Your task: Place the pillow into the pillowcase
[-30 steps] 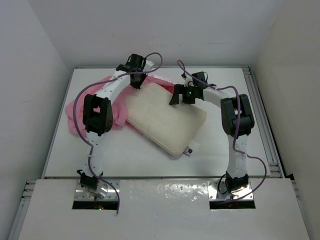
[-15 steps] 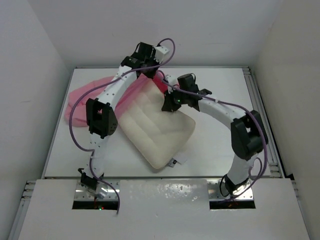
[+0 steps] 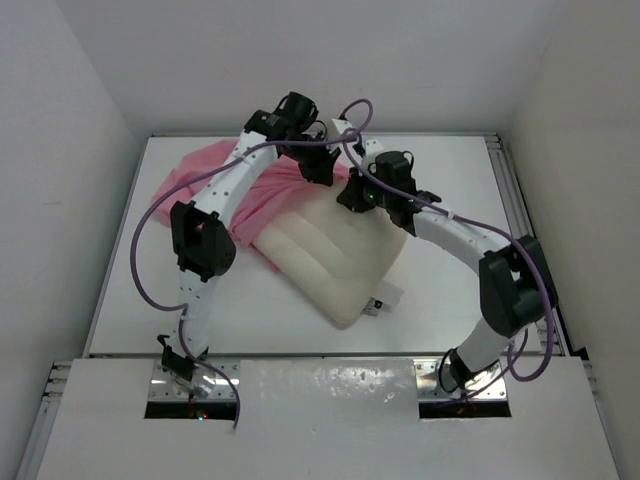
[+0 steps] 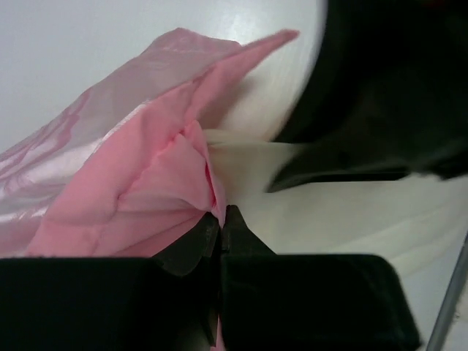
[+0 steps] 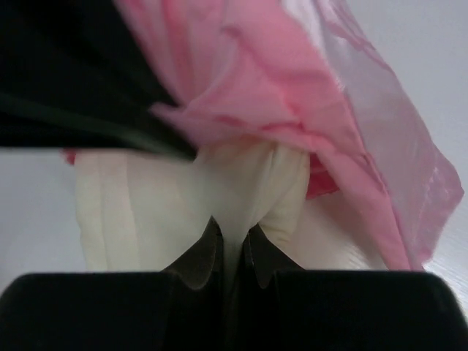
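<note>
Overhead, we note the pillow [image 3: 335, 265] lying on the table [image 3: 450, 300], mostly outside the pillowcase [image 3: 265, 205], with its far end under the pink edge. Only the wrist views show the grips. The left gripper [image 4: 219, 219] is clamped on pillowcase fabric, and the right gripper [image 5: 232, 234] pinches a cream fold of the pillow. The left arm [image 3: 230, 185] crosses above the pillowcase, hiding part of it.

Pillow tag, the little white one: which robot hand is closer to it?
Right. The right gripper pinches the far edge of the pillow, across from the tag. The left gripper pinches the pillowcase just beyond that, slightly farther away.
</note>
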